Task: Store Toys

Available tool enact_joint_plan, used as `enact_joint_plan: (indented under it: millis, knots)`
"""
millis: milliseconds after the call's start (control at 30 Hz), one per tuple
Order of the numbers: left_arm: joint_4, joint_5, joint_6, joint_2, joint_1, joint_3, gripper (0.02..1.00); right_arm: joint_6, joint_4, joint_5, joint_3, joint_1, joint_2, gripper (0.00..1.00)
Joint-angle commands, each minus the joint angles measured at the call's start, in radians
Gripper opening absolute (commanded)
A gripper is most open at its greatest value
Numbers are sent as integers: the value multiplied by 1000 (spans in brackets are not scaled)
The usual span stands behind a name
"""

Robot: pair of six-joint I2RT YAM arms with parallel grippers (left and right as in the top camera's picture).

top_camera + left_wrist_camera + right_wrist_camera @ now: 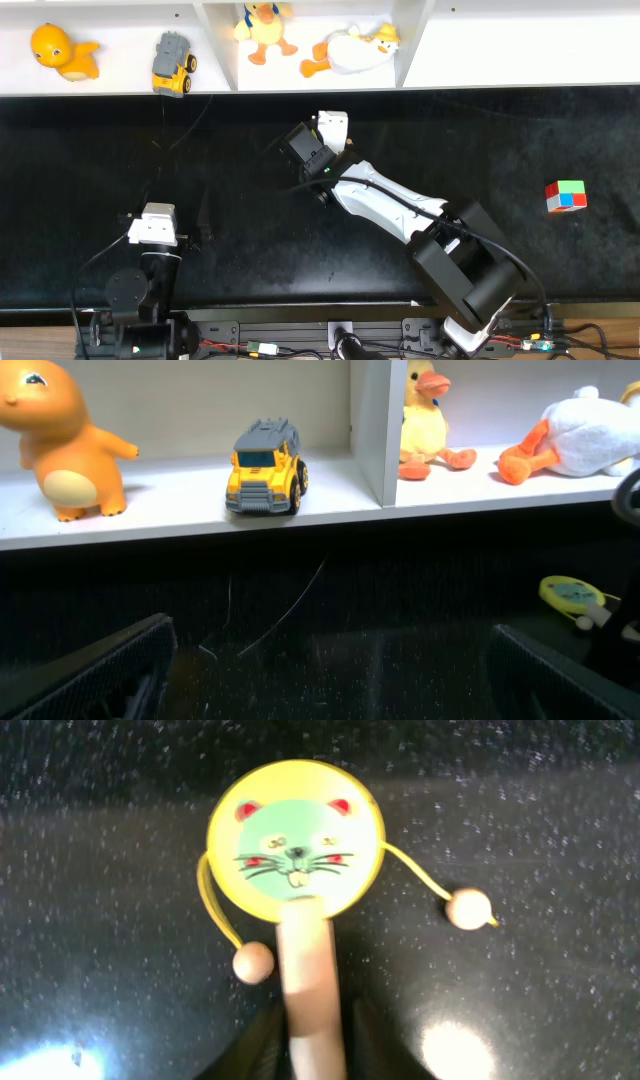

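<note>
A rattle drum (295, 855) with a yellow rim, a green cat face and two beads on strings has a wooden handle (312, 990). My right gripper (312, 1055) is shut on that handle, a dark finger pressed to each side. In the top view the right gripper (306, 150) is over the black table's middle, a little in front of the shelf. The drum (572, 594) is low over the table at the far right of the left wrist view. My left gripper (330, 680) is open and holds nothing, resting near its base (152, 226), facing the shelf.
A white shelf (300, 82) runs along the table's far edge. It holds an orange figure (62, 50), a yellow truck (172, 65), a yellow plush duck (265, 30) and a white plush duck (350, 50). A coloured cube (566, 196) lies at the right.
</note>
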Motion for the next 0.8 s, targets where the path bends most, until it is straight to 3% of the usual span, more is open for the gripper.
enact_joint_plan:
  millis: [33,133,400,533,800]
  knots:
    - [-5,-8,1,-11,-10,-1,998,-2,-38,-13,14,0,-9,134]
    - [-5,-8,1,-11,-10,-1,998,-13,-74,-11,-3,-5,-59,53]
    - [-5,-8,1,-11,-10,-1,998,-150,-81,-5,-193,-77,-332,45]
    - [-5,-8,1,-11,-10,-1,998,-251,-92,-18,-306,-179,-518,45]
    - [-5,-8,1,-11,-10,-1,998,-579,-154,-166,-339,-492,-725,45]
